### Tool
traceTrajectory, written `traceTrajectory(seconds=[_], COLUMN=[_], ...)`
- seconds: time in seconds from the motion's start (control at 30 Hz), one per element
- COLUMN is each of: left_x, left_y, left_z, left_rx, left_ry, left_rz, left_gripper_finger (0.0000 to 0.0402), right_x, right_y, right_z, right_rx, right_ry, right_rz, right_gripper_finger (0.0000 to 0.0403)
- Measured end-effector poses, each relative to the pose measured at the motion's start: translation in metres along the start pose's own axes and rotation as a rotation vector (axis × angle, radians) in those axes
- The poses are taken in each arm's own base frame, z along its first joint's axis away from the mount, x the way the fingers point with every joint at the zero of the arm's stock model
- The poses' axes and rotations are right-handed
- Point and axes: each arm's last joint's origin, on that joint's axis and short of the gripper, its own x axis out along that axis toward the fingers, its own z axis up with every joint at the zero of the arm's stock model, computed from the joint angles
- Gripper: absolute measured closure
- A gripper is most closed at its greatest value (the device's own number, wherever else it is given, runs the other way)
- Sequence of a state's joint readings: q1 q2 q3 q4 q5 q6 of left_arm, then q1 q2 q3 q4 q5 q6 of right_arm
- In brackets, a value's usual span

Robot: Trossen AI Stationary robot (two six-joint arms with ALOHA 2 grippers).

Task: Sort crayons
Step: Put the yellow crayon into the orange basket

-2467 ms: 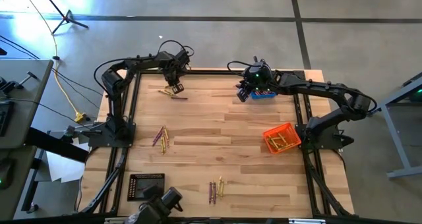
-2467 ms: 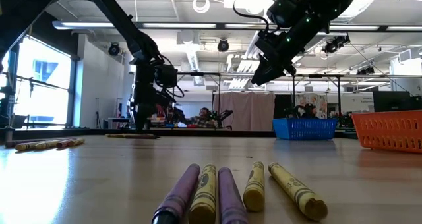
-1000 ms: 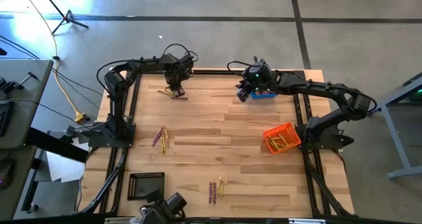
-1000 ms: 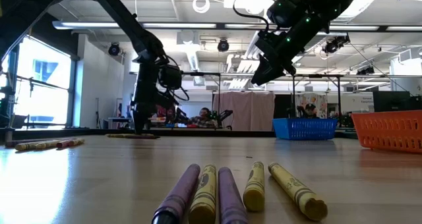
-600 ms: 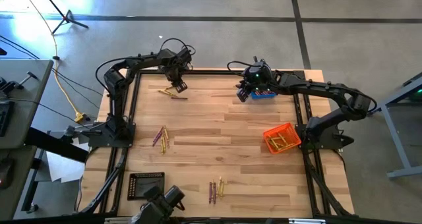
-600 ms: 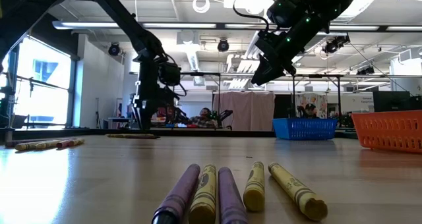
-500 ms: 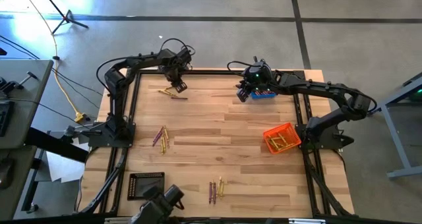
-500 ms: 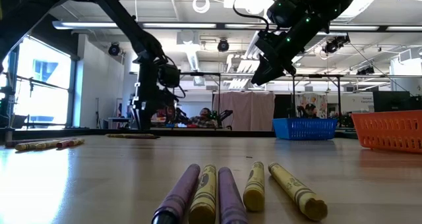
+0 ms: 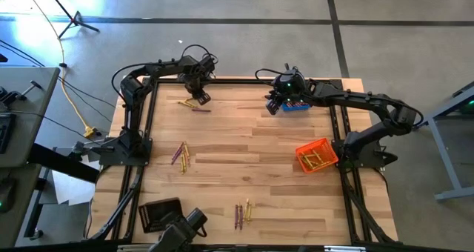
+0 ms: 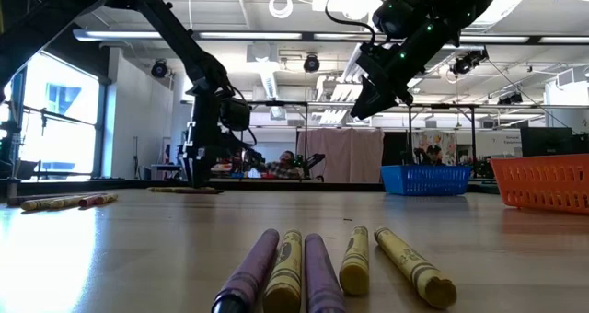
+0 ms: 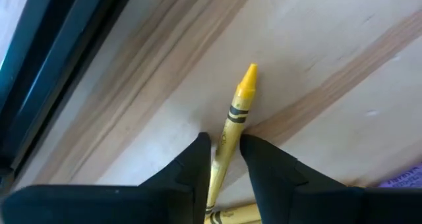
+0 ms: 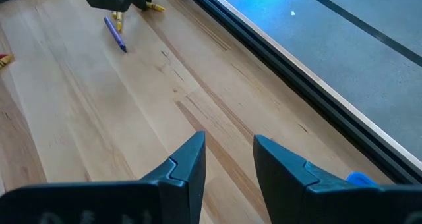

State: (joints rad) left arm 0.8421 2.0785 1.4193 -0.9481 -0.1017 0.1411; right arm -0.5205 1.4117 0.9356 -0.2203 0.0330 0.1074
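The left claw [image 11: 224, 159] is closing on a thin yellow crayon [image 11: 235, 118] at the far left of the smooth wooden surface [image 9: 244, 156]. The right claw [image 12: 229, 159] is hanging slightly open, holding nothing, beside the blue mesh basket [image 9: 296, 106].

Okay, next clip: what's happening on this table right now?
Two arms are sorting crayons. The left end effector is down at the table's far left, its fingers straddling a yellow crayon; whether it is gripped yet is unclear. The right end effector hangs open and empty beside the blue basket. The orange basket already holds yellow crayons, and loose crayon clusters lie on the wood.
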Motion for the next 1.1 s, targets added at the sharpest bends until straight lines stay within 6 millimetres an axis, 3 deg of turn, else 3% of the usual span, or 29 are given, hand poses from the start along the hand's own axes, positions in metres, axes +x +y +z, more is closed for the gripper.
traceTrajectory(seconds=[0.23,0.5,0.73,0.93,1.1], left_x=[0.000,-0.010,-0.050,-0.089,-0.108], left_y=[-0.002,-0.001,-0.008,-0.047,-0.091], left_z=[-0.002,0.004,0.028,0.046,0.044], left_rx=[-0.030,-0.041,-0.026,0.151,0.386], left_ry=[0.020,0.001,-0.146,-0.313,-0.375], left_rz=[-0.011,-0.016,-0.089,-0.287,-0.389], left_gripper_finger=[0.0392,0.0399,0.0400,0.0401,0.0401], right_x=[0.000,0.000,0.000,-0.001,-0.001], right_y=[0.000,0.000,0.007,0.011,0.007], right_z=[0.000,-0.001,-0.005,-0.012,-0.011], right_rx=[0.000,-0.001,-0.020,-0.041,-0.043], right_ry=[0.000,0.008,0.045,0.109,0.096], right_rz=[0.000,-0.001,0.014,-0.024,-0.072], right_gripper_finger=[0.0291,0.0291,0.0291,0.0291,0.0291])
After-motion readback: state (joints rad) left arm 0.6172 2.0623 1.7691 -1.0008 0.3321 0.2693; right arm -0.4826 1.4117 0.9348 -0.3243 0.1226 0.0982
